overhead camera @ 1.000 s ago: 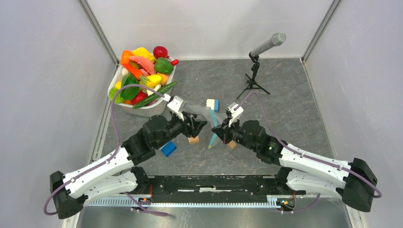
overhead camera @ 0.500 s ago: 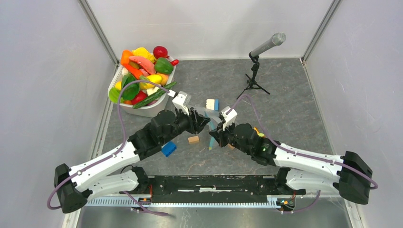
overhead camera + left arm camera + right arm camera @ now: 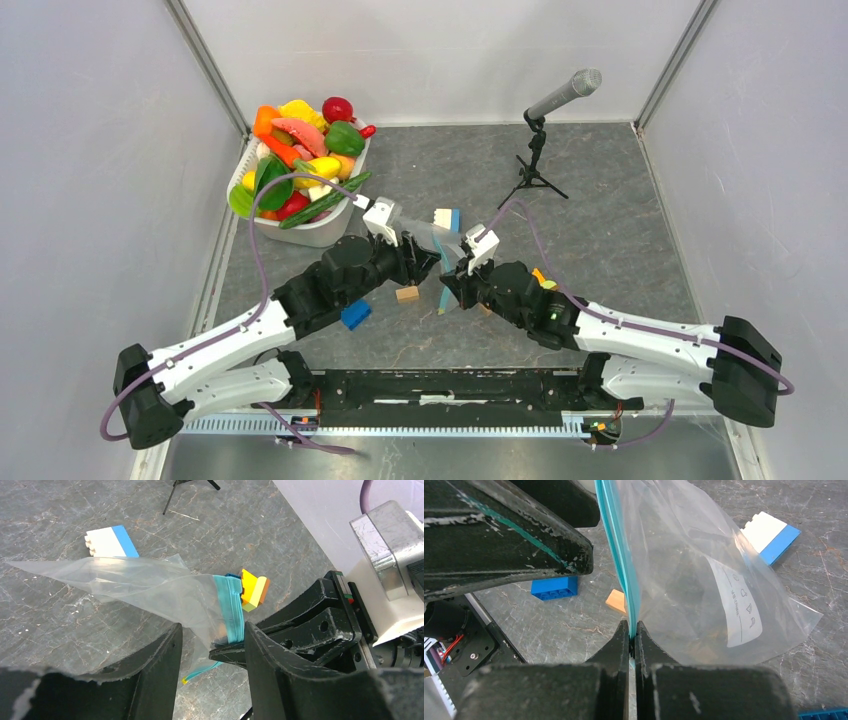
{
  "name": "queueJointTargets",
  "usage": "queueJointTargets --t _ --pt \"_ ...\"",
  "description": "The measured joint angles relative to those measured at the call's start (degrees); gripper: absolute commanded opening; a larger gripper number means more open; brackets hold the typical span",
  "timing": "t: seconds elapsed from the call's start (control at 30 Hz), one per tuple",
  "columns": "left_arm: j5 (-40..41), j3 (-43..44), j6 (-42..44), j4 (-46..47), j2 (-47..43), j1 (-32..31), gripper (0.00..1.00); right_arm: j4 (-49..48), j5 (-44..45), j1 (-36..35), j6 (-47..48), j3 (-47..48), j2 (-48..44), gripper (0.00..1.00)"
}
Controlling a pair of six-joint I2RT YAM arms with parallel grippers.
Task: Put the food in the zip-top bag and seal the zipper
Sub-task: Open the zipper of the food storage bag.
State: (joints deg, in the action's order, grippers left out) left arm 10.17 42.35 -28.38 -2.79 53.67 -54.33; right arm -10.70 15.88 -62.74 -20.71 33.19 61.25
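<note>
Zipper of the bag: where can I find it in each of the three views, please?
Top: zipper, a short teal line at the picture's centre.
Left wrist: teal band, right of centre.
Right wrist: left of centre, from top edge down to middle.
Shared landmark: white-and-blue block.

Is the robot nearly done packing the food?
No. Nothing is packed: the clear plastic bag looks empty. The right pincer pinches its light-blue zipper strip; the left pincer is just short of it, open. The glossy toy fruits and vegetables sit in the white plastic tub; sealing comes last.
</note>
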Motion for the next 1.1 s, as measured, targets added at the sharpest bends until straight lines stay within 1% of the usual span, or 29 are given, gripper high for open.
queueJointTargets --t 0.2,0.27,0.53,0.6,0.73,0.87,0.9,0.97,1.03,1.1 --pt "-0.28 -0.02 -0.5 1.51 1.14 0.0 0.56 -0.02 1.07 -0.48 0.02 0.0 0.87 0.0" --pt "-0.42 -0.15 -0.83 2.89 2.19 0.0 0.49 -0.28 1.07 -0.57 0.0 0.0 1.03 0.0" --pt "-0.98 -0.52 -2.25 4.52 4.83 0.0 0.36 -1.7 1.05 -0.63 -0.04 -0.04 1.11 0.0" --pt "-0.96 -0.59 -2.43 4.9 4.74 0.0 0.38 -1.79 1.05 -0.63 -0.04 -0.04 1.11 0.0" --pt "-1.22 -1.4 -2.43 5.7 4.22 0.0 0.38 -2.25 1.03 -0.63 -0.35 -0.31 1.11 0.0" --pt "-1.4 -2.36 -2.43 6.45 3.23 0.0 0.34 -2.54 1.01 -0.63 -0.76 -0.33 1.14 0.0" --pt "-1.4 -2.67 -2.45 6.51 2.93 0.0 0.31 -2.54 0.98 -0.63 -0.9 -0.33 1.14 0.0" --pt "-1.4 -3.26 -2.45 6.86 2.43 0.0 0.3 -2.56 0.96 -0.63 -1.03 -0.33 1.27 0.0" --pt "-1.53 -3.67 -2.45 7.17 2.01 0.0 0.32 -2.58 0.94 -0.63 -1.11 -0.33 1.46 0.0" --pt "-1.57 -3.98 -2.45 7.23 1.64 0.0 0.38 -2.6 0.92 -0.63 -1.14 -0.33 1.49 0.0"
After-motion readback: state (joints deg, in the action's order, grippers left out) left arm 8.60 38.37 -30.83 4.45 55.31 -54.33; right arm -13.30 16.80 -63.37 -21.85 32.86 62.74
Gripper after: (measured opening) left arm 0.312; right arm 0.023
